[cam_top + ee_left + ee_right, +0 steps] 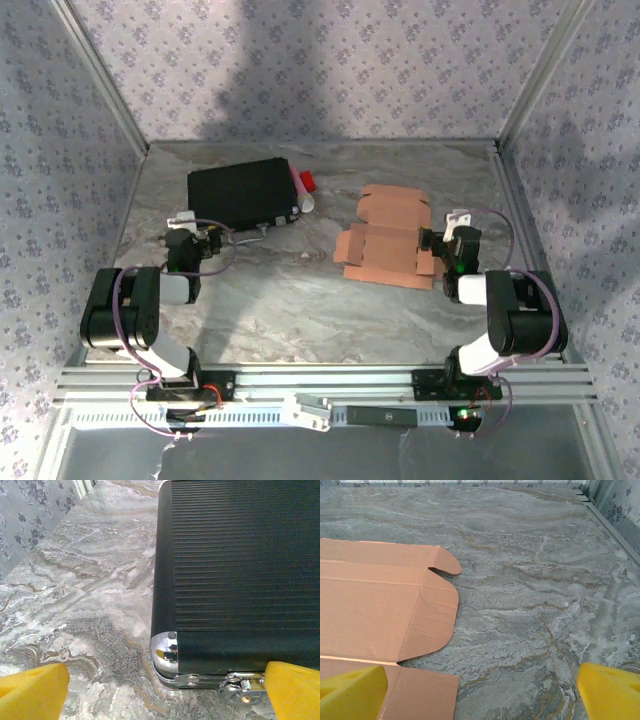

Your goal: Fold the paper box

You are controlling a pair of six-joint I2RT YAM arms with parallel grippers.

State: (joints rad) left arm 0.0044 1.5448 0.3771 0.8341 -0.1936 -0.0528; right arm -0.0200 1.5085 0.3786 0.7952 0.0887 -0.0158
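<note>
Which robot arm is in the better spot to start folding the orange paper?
Right. The right claw sits open at the edge of the flat paper box. The left claw is over by the black case instead.

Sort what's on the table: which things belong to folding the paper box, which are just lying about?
Job: paper box, a flat salmon-orange sheet; right gripper, open at its edge.
Lying about: black case; small red-and-white item beside it.

On the grey marbled tabletop (300, 300), the black flat rectangular case (243, 193) lies back left; the salmon-orange flat cardboard paper box (388, 240) lies to its right, apart; a small red-and-white item (306, 185) sits between them, just beside the case; the right gripper (432, 243) is at the paper box's right edge.
</note>
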